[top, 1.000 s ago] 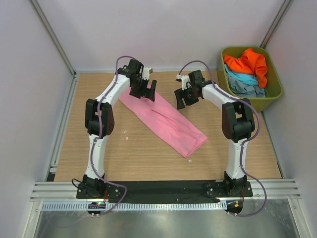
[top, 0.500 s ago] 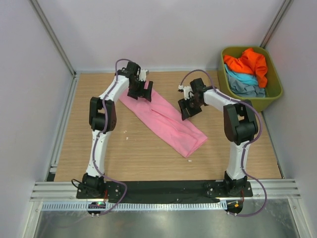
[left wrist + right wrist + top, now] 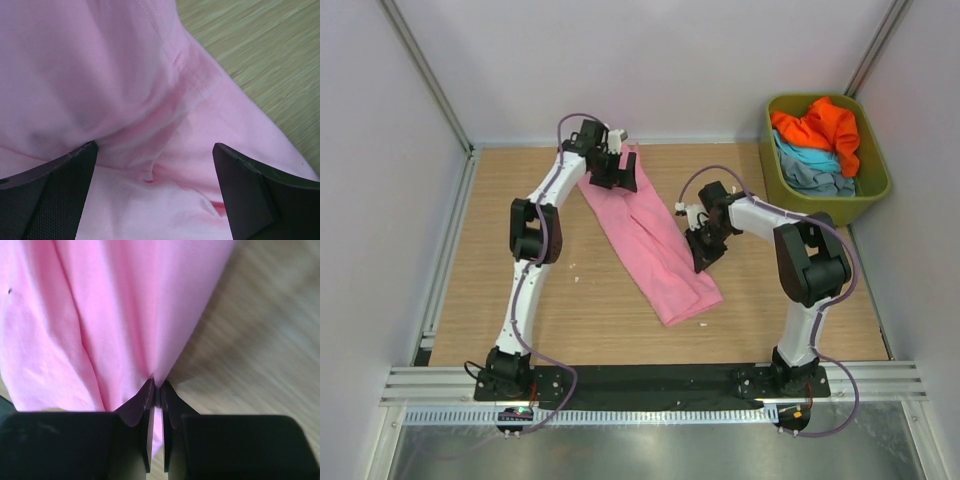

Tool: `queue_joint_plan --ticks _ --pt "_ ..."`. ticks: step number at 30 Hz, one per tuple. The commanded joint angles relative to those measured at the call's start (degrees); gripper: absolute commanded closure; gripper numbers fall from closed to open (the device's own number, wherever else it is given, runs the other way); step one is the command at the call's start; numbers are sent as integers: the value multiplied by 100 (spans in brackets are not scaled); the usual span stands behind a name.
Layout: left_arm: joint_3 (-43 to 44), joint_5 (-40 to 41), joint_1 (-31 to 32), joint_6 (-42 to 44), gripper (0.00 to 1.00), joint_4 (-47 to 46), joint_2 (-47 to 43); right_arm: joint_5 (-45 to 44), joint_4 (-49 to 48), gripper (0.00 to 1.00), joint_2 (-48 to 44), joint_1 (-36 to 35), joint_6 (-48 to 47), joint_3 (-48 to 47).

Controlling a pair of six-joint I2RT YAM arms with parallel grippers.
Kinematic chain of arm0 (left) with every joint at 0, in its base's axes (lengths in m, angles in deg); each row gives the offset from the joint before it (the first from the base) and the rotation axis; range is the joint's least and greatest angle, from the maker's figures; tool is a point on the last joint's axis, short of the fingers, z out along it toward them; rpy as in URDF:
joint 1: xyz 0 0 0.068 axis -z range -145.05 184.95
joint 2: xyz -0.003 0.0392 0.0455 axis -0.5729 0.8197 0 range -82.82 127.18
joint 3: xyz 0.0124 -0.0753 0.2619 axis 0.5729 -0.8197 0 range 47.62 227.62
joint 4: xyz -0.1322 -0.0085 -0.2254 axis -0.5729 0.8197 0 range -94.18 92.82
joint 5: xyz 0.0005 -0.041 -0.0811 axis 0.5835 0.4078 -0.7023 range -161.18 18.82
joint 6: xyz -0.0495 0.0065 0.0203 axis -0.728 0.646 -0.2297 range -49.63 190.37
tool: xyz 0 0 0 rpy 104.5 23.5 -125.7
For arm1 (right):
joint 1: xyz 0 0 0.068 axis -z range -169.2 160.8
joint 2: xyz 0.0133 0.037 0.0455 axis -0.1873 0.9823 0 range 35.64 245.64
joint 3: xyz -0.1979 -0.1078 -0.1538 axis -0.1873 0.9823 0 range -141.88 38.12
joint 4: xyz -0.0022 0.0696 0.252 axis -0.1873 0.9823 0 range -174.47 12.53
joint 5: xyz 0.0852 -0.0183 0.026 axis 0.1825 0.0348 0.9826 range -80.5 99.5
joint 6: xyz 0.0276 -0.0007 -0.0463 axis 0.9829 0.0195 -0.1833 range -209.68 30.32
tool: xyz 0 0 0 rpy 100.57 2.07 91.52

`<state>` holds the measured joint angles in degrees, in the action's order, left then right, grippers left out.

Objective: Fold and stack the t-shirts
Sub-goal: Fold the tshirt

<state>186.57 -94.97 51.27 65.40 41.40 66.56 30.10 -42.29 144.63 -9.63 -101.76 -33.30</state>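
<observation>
Top external: pink t-shirt (image 3: pixel 645 235) lies on tabletop (image 3: pixel 610 320) as long narrow strip, partly folded; right claw (image 3: pixel 703 258) pinched on its edge, left claw (image 3: pixel 615 172) spread wide over far end. orange t-shirt (image 3: pixel 820 125), blue t-shirts (image 3: pixel 812 162) unfolded in tub (image 3: pixel 876 190); nothing stacked.

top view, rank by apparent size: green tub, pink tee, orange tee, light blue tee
green tub and pink tee, too close to rank
orange tee
light blue tee, mostly covered

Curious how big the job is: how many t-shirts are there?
4: pink t-shirt on the table; orange t-shirt, light blue t-shirt, grey-blue t-shirt piled in the green tub. More may be hidden beneath.
</observation>
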Motion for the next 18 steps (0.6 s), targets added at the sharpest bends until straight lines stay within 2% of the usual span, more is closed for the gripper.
queue_joint_plan --ticks 1,10,16,18 --pt "307 -222 126 -109 0 -427 416 172 265 86 -387 -286 -5 154" --pt "483 -372 425 -311 0 -717 610 497 195 86 -440 -866 293 49" --pt "360 -249 434 -154 0 -735 285 463 204 86 -545 -884 241 154" --pt "421 -231 425 -92 0 -718 197 375 195 78 -633 -876 223 181"
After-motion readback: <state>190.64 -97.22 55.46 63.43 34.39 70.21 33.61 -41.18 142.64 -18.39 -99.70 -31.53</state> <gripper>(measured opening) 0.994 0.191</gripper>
